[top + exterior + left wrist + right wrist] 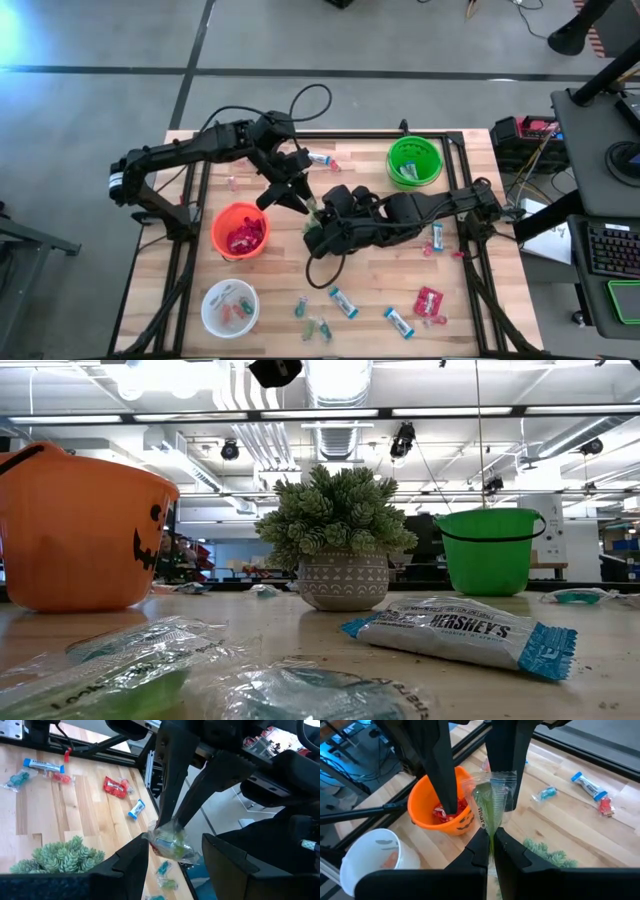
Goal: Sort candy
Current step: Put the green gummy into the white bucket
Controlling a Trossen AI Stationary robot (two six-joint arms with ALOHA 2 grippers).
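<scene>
A clear-wrapped green candy [490, 802] hangs in the air over the table's middle, between the orange bowl [240, 230] and the potted plant [545, 852]. My right gripper [491, 837], reaching in from the table's right, is shut on it. My left gripper [175, 845] comes in from the left and is open, one finger [445, 775] on each side of the wrapper [170, 842]. Other candy lies loose on the near part of the table [345, 300]. My right gripper pinches one end of the candy's clear wrapper [491, 826] between its two fingers [167, 795], slanting down from the table's right. The candy is lifted clear of the table and sticks out past the fingertips. I cannot tell whether my left gripper's fingers touch the wrapper.
The orange bowl holds red packets. A white bowl [230, 307] stands near the front left and a green bowl [414, 162] at the far right. Blue-and-white bars [343, 302], a red packet [428, 300] and small teal pieces [318, 328] lie scattered.
</scene>
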